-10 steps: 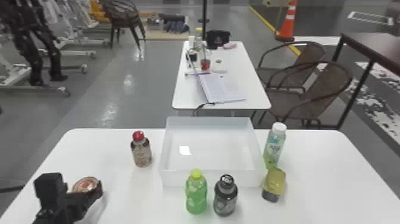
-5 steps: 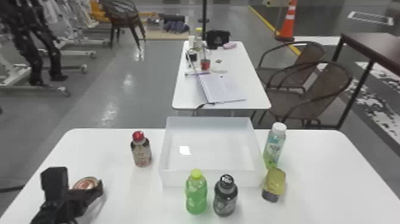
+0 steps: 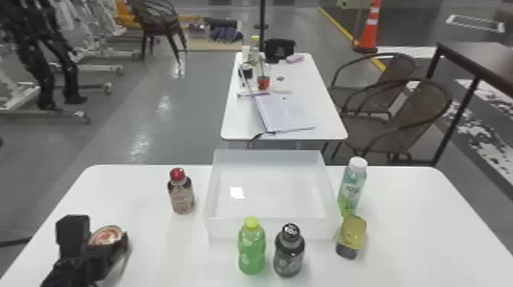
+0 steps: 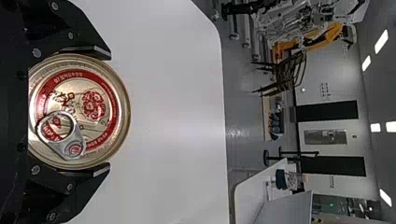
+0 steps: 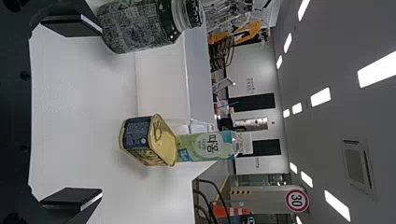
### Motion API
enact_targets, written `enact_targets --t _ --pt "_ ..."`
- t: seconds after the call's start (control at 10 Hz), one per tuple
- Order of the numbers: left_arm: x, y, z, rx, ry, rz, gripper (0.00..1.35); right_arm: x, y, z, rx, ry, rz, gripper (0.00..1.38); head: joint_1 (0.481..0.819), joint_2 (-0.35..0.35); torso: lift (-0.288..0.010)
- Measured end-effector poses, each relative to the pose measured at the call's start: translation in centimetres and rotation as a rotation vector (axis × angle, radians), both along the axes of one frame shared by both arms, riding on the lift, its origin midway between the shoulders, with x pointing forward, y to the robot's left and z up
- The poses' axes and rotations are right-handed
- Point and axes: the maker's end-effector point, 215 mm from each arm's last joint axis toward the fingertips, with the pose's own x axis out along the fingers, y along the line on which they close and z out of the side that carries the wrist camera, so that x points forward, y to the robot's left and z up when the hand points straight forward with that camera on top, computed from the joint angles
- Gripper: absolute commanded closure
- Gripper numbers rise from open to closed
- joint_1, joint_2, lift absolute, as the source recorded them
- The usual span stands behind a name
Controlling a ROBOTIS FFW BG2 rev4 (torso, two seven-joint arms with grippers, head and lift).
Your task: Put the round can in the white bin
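My left gripper (image 3: 98, 239) is at the left of the table, its fingers on either side of the round can (image 3: 107, 235). In the left wrist view, the left gripper (image 4: 105, 111) is closing on the round can (image 4: 100, 105), whose gold and red lid with a pull tab faces the camera. The white bin (image 3: 269, 228) stands at the table's middle, well to the right of the can. My right gripper (image 5: 100, 113) stands open above the table, nothing between its fingers.
A red-capped bottle (image 3: 181, 196) stands between can and bin. Before the bin are a green bottle (image 3: 252, 248) and a dark bottle (image 3: 289, 253). Right of it are a white-capped bottle (image 3: 352, 187) and a yellow can (image 3: 352, 236). Bare tabletop (image 3: 152, 248) lies near the left gripper.
Over the past second my left gripper has shifted slightly right and away from the robot, closing in around the can. The bin and bottles have stayed put.
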Motion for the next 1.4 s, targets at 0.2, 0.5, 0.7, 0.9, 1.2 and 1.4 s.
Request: enact_targets --t 0.2,0.5,0.7,0.9,1.2,1.4 --pt "0.2 -0.1 0.5 0.015 -0.015 -0.006 0.83 0.0 0.0 0.0 0.001 0.000 -0.001 0.09 0.549 0.000 -0.100" --pt "2.0 -3.4 7.2 0.098 -0.121 -0.089 0.83 0.0 0.0 -0.1 0.002 0.001 -0.001 0.09 0.549 0.000 -0.100" --pt "4.0 -9.2 11.9 0.101 -0.176 -0.225 0.83 0.0 0.0 -0.1 0.001 0.000 0.001 0.09 0.549 0.000 -0.100" --pt "5.9 -15.7 15.3 0.038 -0.222 -0.383 0.83 0.1 0.1 -0.1 0.001 -0.001 0.004 0.09 0.549 0.000 -0.100" --pt "7.4 -24.3 17.4 -0.052 -0.244 -0.554 0.83 0.3 0.2 -0.1 0.002 0.000 0.006 0.09 0.549 0.000 -0.100" --pt "7.6 -29.7 15.5 -0.122 -0.200 -0.698 0.83 0.4 0.4 -0.1 0.004 -0.002 0.012 0.09 0.549 0.000 -0.100"
